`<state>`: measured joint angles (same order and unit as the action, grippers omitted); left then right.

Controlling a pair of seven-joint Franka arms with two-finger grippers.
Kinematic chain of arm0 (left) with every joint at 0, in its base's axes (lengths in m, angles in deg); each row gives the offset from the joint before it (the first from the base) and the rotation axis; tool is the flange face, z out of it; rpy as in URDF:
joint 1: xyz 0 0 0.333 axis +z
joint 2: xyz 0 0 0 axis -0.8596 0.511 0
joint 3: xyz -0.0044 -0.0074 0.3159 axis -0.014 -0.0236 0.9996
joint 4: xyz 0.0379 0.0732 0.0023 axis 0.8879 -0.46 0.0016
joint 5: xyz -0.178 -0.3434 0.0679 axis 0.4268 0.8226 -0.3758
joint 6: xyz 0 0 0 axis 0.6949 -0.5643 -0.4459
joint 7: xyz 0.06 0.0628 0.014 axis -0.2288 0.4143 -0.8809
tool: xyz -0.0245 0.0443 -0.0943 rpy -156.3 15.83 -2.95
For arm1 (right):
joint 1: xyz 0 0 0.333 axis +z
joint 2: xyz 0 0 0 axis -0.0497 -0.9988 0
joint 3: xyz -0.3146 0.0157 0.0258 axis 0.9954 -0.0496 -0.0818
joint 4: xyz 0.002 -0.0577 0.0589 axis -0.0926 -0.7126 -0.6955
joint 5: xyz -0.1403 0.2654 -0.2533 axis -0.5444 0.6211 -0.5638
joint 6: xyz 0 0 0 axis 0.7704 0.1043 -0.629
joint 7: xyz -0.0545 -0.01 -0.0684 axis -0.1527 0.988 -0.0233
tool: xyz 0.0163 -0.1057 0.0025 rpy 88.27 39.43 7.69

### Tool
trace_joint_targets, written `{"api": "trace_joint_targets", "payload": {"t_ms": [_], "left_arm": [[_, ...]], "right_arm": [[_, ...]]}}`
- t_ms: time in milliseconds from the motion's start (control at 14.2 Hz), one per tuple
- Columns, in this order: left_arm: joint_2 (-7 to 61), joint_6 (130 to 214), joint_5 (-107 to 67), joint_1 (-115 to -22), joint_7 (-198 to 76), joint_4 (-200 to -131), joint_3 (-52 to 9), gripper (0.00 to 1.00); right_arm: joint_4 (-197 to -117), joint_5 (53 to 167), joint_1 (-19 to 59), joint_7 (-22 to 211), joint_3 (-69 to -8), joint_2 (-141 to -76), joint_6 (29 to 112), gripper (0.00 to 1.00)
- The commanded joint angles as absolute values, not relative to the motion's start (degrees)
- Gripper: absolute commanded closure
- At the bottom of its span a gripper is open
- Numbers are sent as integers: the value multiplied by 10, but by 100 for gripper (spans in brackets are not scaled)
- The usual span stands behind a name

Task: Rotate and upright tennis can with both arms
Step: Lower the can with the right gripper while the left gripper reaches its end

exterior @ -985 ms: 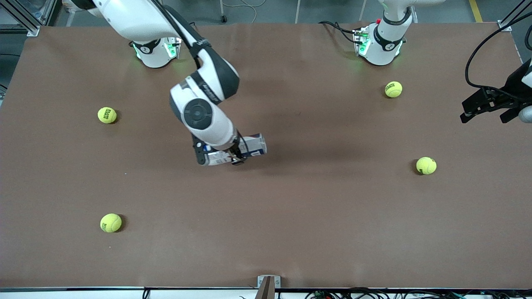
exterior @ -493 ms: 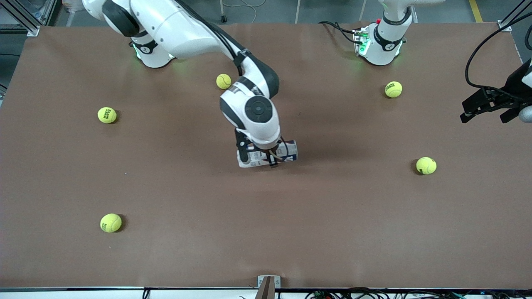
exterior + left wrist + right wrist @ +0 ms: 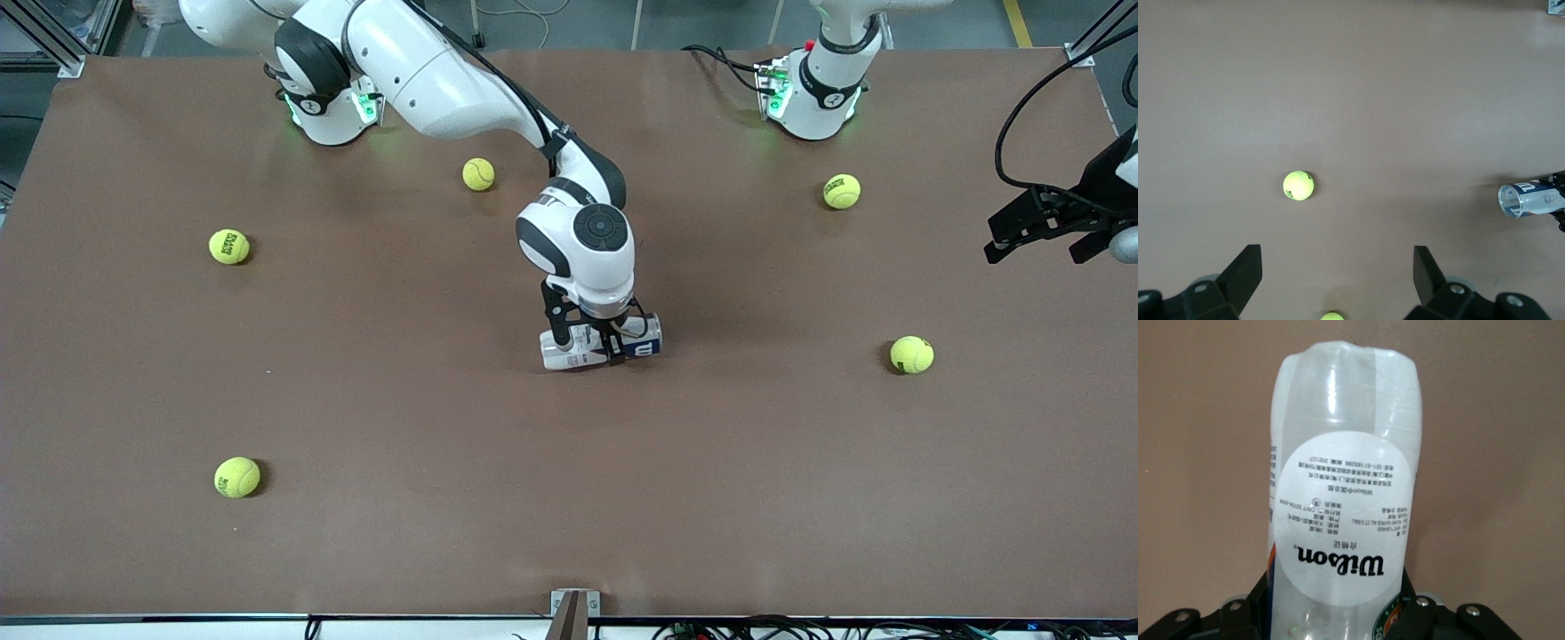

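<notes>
Right claw [image 3: 612, 348] is clamped around the can [image 3: 601, 345], which lies on its side about mid-desk, open end pointing toward the left arm's end. In the right wrist view the can [image 3: 1341, 493] fills the frame with its white sticker up, claw gripping near the middle. So this looks like the rotate part of the job: can is grabbed but definitely not upright yet.

Left claw [image 3: 1045, 233] hangs out over the desk edge at its own end, fingers [image 3: 1245, 270] spread wide, holding nothing, waiting. Its camera catches the can's open mouth [image 3: 1528, 199] off to the side, well apart.

Five balls are scattered around; the closest [image 3: 478, 174] sits nearer the bases than the can, none touching it.

Next move probably needs the left arm to come in and take the free end so the two can tip it up.
</notes>
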<state>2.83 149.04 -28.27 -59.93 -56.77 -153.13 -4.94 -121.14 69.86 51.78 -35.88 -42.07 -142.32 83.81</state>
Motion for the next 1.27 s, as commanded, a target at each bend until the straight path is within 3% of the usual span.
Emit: {"api": "trace_joint_targets", "payload": {"t_ms": [0, 493, 704, 1196], "left_arm": [[26, 1483, -291, -597, -564, -1530, -54, 0], [60, 1483, -286, -598, -559, -1533, -56, 0], [97, 1480, -283, -613, -562, -1534, -63, 0], [195, 1476, -226, -681, -635, -1559, -72, 0]], "right_arm": [[-1193, 689, 536, -374, -397, -1443, 870, 28], [-1193, 689, 537, -409, -397, -1463, 916, 26], [-1193, 689, 537, -410, -396, -1465, 915, 0], [-1192, 689, 543, -415, -396, -1460, 894, 0]]}}
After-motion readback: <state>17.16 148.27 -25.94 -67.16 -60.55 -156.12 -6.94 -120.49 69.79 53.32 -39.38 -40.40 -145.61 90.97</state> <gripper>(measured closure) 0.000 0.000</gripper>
